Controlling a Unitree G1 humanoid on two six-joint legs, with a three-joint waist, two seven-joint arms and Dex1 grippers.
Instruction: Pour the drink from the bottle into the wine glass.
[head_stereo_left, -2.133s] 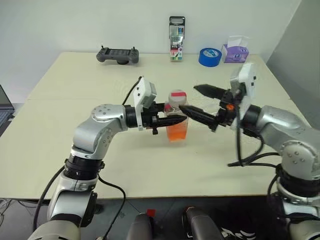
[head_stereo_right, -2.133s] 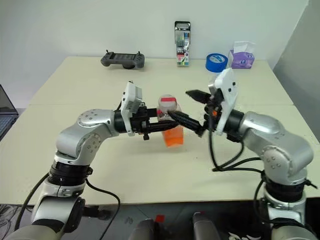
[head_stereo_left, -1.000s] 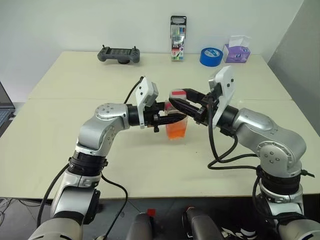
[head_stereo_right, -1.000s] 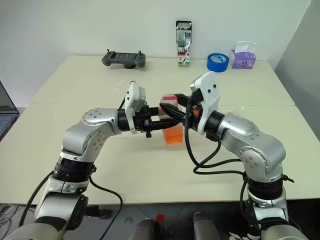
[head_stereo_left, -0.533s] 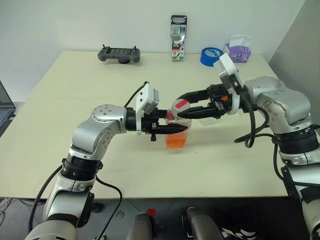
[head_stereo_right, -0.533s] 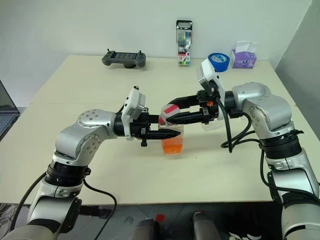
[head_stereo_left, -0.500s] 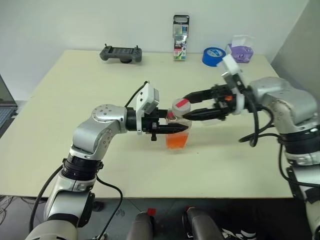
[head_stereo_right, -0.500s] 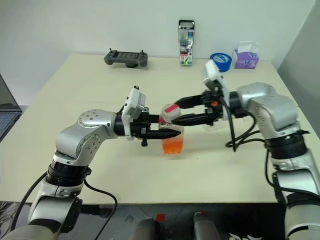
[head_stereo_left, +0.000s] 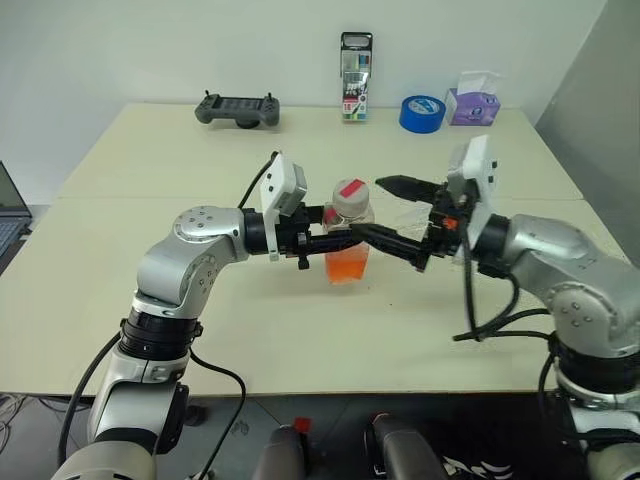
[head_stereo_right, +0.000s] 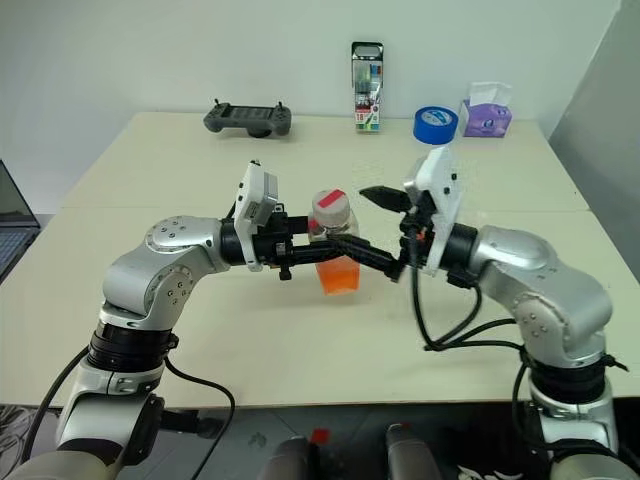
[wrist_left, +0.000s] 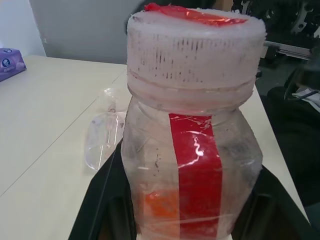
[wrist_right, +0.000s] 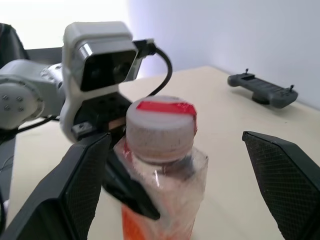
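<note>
- A small clear plastic bottle (head_stereo_left: 348, 234) with squarish sides, a red label strip and a pinkish-white cap stands upright near the middle of a pale cream table (head_stereo_left: 150, 150), its lower part filled with translucent bright orange drink (head_stereo_left: 346, 267).
- The left gripper (head_stereo_left: 345, 239) reaches in level from the robot's left, its two black fingers pinching the bottle's body just below the neck; the left wrist view shows a finger on either side of the bottle.
- The right gripper (head_stereo_left: 385, 208) points at the bottle from the robot's right with its jaws spread wide, one black finger (head_stereo_left: 397, 243) low beside the bottle's shoulder, the other (head_stereo_left: 408, 185) above and clear of the cap.
- In the right wrist view the two textured fingertips (wrist_right: 85, 187) stand apart on either side of the capped bottle without touching it.
- A clear colourless stemmed wine glass (wrist_left: 104, 133) appears in the left wrist view on the table beyond the bottle; whether it stands or lies cannot be told.
- Along the far edge of the table sit a dark grey handheld controller (head_stereo_left: 236, 108), an upright pack of coloured markers (head_stereo_left: 353, 76), a blue roll of tape (head_stereo_left: 421, 112) and a purple tissue box (head_stereo_left: 472, 103).
</note>
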